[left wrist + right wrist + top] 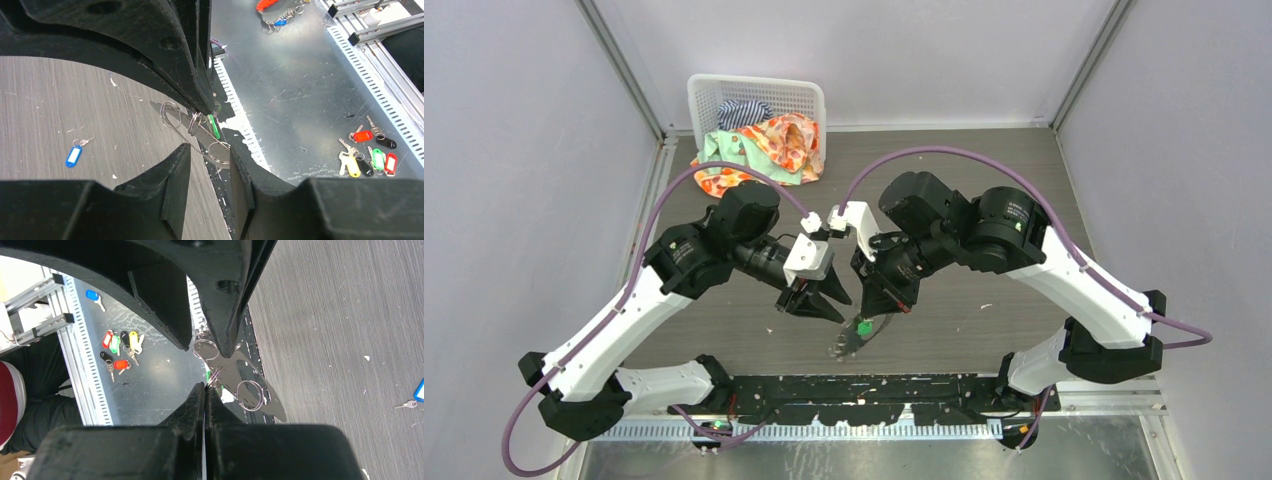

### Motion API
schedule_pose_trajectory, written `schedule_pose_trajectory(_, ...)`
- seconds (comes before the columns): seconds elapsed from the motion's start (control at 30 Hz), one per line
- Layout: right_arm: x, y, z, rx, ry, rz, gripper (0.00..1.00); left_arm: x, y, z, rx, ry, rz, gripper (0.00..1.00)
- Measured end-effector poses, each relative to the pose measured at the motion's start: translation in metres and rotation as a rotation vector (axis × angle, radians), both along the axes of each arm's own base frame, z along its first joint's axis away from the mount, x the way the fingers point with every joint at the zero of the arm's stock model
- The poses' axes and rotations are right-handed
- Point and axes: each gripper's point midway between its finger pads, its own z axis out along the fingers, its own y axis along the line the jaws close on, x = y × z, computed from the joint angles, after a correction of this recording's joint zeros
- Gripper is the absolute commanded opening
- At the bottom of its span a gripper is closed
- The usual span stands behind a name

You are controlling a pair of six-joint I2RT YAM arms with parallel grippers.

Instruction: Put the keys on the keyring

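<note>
From above, the right gripper (874, 312) was clamped shut, and the keyring (848, 343) hung from its tips over the near edge of the table (964, 340). The green key (862, 325) sat right at the grip. The left gripper (844, 308) was just beside it, jaws apart. At the far edge a white basket (714, 98) held crumpled clothes (774, 145), some of them spilling onto the table.

In the left wrist view, the left fingers (175, 170) stood parted with one of the keyring's wire rings between them. Whether either pad touched it could not be told. The blue key (73, 155) lay alone on the table, well apart.

In the right wrist view, the right fingers (197, 402) were pressed together at the ring beside the green key. Whether they pinched wire or key head could not be told. Spare tagged keys (119, 350) lay on the metal surface below.
</note>
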Motion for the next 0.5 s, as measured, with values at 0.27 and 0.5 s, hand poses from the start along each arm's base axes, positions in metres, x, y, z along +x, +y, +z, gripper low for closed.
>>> schedule_pose_trajectory(0.27,-0.001,0.0,0.003,0.007,0.0,0.003,0.01,0.006,-0.004,0.004,-0.018,-0.033,0.021,0.36)
schedule_pose_trajectory(0.5,-0.002,0.007,0.008,0.041,0.002,0.013,0.01,0.009,-0.008,0.01,-0.055,-0.05,0.033,0.29)
